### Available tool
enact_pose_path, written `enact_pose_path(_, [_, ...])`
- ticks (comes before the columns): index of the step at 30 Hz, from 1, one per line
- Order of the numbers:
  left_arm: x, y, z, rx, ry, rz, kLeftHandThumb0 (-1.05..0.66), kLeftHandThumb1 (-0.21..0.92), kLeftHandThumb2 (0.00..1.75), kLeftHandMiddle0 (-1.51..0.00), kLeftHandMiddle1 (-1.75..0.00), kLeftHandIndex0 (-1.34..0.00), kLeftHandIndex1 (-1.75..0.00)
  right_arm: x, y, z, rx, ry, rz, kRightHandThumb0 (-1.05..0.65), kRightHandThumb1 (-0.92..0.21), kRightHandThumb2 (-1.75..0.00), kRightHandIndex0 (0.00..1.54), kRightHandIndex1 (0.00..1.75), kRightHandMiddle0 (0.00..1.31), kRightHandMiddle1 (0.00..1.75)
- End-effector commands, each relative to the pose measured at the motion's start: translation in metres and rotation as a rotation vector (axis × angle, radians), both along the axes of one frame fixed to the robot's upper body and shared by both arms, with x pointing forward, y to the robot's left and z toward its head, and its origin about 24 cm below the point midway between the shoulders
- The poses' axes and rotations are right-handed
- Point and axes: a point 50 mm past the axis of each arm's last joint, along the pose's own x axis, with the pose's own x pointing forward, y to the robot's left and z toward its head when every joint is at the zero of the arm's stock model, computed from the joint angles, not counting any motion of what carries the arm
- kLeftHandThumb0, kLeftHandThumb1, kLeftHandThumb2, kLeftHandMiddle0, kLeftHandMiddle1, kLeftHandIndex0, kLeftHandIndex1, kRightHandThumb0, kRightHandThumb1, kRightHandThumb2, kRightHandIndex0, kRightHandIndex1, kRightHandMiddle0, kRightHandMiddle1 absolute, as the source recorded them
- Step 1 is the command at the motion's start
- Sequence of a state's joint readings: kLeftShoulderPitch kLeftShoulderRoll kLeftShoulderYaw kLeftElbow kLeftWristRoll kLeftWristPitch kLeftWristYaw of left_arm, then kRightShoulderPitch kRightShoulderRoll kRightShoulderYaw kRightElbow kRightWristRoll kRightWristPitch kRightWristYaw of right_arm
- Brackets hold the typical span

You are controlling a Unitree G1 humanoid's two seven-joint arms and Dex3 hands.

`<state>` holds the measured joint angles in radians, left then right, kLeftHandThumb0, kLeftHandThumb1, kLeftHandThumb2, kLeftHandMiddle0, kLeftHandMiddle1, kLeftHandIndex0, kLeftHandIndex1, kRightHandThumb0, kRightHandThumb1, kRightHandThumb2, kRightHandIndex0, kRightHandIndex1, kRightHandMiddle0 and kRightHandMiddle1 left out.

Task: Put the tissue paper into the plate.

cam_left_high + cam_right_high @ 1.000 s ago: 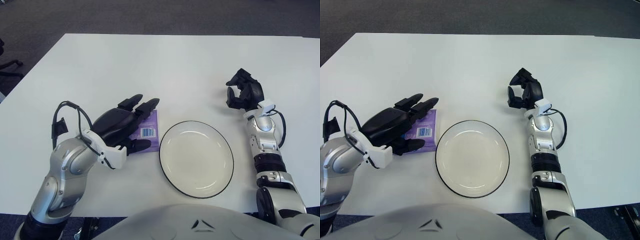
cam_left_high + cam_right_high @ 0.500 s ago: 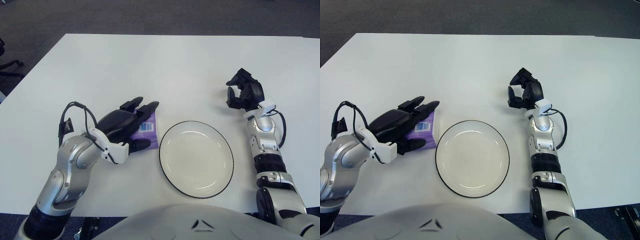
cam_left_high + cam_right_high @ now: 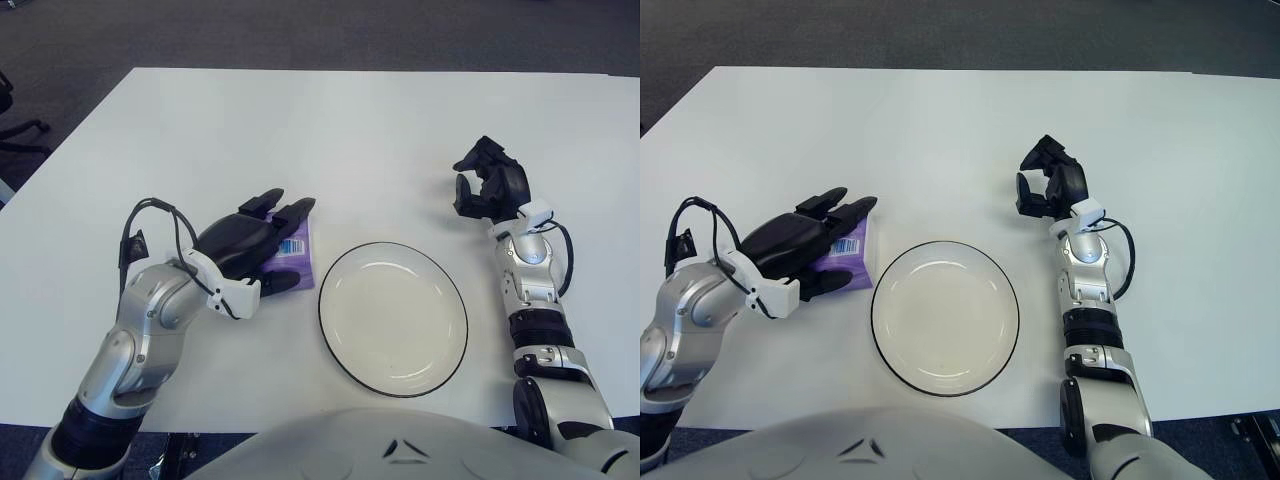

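Under the left hand: purple tissue paper pack, only its right edge and barcode strip showing past the fingers. Pack lying on the white table, just left of the plate, close to its black rim but apparently not touching. Left hand laid palm-down over the pack, two upper fingers stretched along its top toward the far side, thumb tucked along the near edge. Looks like a pinch being set up across the pack's width; can't tell whether fingers are actually clamped or merely draped. Pack seems flat on the table, not lifted. Palm-down cover makes sense for a thin soft pack: no tall sides to catch, so squeezing from both long edges is the likely way to get hold.

Plate empty, upright, directly to the right of the left hand, so only a short sideways carry needed once the grip is firm. Judged stage: grasping, transfer not begun.

Right hand well off to the far right of the plate, fingers curled, holding nothing, idle; kept clear of the drop zone.

Risk, as a guess: soft pack sliding out or buckling if pinched too lightly; rim of plate in the path if carried too low.
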<state>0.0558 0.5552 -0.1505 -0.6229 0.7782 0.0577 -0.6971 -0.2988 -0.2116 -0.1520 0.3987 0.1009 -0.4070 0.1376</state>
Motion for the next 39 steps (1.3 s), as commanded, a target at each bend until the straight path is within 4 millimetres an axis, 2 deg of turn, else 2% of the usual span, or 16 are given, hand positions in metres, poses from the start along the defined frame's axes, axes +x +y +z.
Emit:
enact_pose_path(1, [0.008, 0.012, -0.022, 0.100, 0.089, 0.046, -1.05, 0.92, 0.94, -0.08, -0.02, 0.00, -0.13, -0.040, 0.002, -0.073, 0.090, 0.265, -0.044, -0.45, -0.40, -1.21, 1.30, 1.75, 0.55, 1.75])
enact_pose_path(7, [0.015, 0.016, -0.024, 0.135, 0.058, 0.043, -1.05, 0.92, 0.93, -0.09, -0.02, 0.00, -0.19, -0.040, 0.002, -0.072, 0.093, 0.264, -0.043, -0.45, -0.40, -1.21, 1.31, 1.75, 0.55, 1.75])
enact_pose_path(13, [0.026, 0.017, -0.026, 0.130, 0.007, 0.031, -1.05, 0.92, 0.83, -0.18, -0.06, 0.00, -0.43, -0.041, 0.002, -0.072, 0.091, 0.264, -0.042, -0.45, -0.40, -1.21, 1.31, 1.75, 0.55, 1.75])
enact_pose_path(16, [0.035, 0.018, -0.032, 0.110, -0.022, 0.030, -1.00, 0.92, 0.68, -0.14, -0.57, 0.00, -0.66, -0.041, 0.001, -0.072, 0.090, 0.267, -0.044, -0.45, -0.40, -1.21, 1.31, 1.75, 0.55, 1.75])
enact_pose_path(17, [0.037, 0.019, -0.033, 0.102, -0.028, 0.029, -0.97, 0.92, 0.59, -0.12, -0.84, 0.00, -0.74, -0.040, 0.001, -0.072, 0.090, 0.267, -0.044, -0.45, -0.40, -1.21, 1.31, 1.75, 0.55, 1.75])
enact_pose_path(19, [0.040, 0.020, -0.035, 0.086, -0.036, 0.027, -0.91, 0.92, 0.47, -0.10, -1.11, 0.00, -0.83, -0.040, 0.001, -0.072, 0.091, 0.268, -0.045, -0.45, -0.40, -1.21, 1.31, 1.75, 0.55, 1.75])
enact_pose_path(20, [0.041, 0.020, -0.035, 0.079, -0.040, 0.025, -0.82, 0.85, 0.48, -0.16, -1.27, 0.00, -0.97, -0.040, 0.001, -0.072, 0.092, 0.269, -0.045, -0.45, -0.40, -1.21, 1.31, 1.75, 0.55, 1.75])
enact_pose_path(22, [0.045, 0.022, -0.037, 0.052, -0.046, 0.024, -0.71, 0.72, 0.58, -0.21, -1.43, 0.00, -1.17, -0.040, 0.001, -0.073, 0.094, 0.270, -0.045, -0.45, -0.40, -1.21, 1.31, 1.75, 0.55, 1.75])
enact_pose_path(23, [0.049, 0.023, -0.038, 0.031, -0.051, 0.029, -0.62, 0.62, 0.70, -0.23, -1.51, 0.00, -1.34, -0.040, 0.001, -0.073, 0.094, 0.269, -0.045, -0.45, -0.40, -1.21, 1.31, 1.75, 0.55, 1.75])
enact_pose_path(24, [0.051, 0.024, -0.038, 0.016, -0.055, 0.032, -0.26, 0.61, 0.76, -0.32, -1.55, 0.00, -1.48, -0.040, 0.001, -0.073, 0.094, 0.269, -0.044, -0.45, -0.40, -1.21, 1.31, 1.75, 0.55, 1.75])
enact_pose_path(27, [0.059, 0.028, -0.040, -0.022, -0.070, 0.053, 0.18, 0.56, 0.90, -0.44, -1.62, -0.05, -1.66, -0.040, 0.001, -0.073, 0.092, 0.268, -0.042, -0.45, -0.40, -1.21, 1.31, 1.75, 0.55, 1.75])
enact_pose_path(28, [0.067, 0.034, -0.041, -0.048, -0.080, 0.080, 0.15, 0.51, 0.98, -0.48, -1.63, -0.11, -1.68, -0.041, 0.001, -0.072, 0.090, 0.268, -0.041, -0.45, -0.40, -1.21, 1.31, 1.75, 0.55, 1.75])
enact_pose_path(30, [0.075, 0.040, -0.043, -0.077, -0.093, 0.109, 0.06, 0.34, 1.24, -0.61, -1.67, -0.31, -1.72, -0.041, 0.001, -0.073, 0.089, 0.269, -0.041, -0.45, -0.40, -1.21, 1.31, 1.75, 0.55, 1.75])
enact_pose_path(35, [0.085, 0.042, -0.043, -0.148, -0.171, 0.147, 0.01, 0.20, 1.43, -0.72, -1.68, -0.45, -1.74, -0.041, 0.001, -0.073, 0.092, 0.271, -0.042, -0.45, -0.40, -1.21, 1.31, 1.75, 0.54, 1.75])
enact_pose_path(39, [0.094, 0.041, -0.039, -0.192, -0.256, 0.151, 0.00, 0.15, 1.50, -0.75, -1.70, -0.50, -1.74, -0.041, 0.000, -0.073, 0.090, 0.273, -0.042, -0.45, -0.41, -1.21, 1.31, 1.75, 0.54, 1.75])
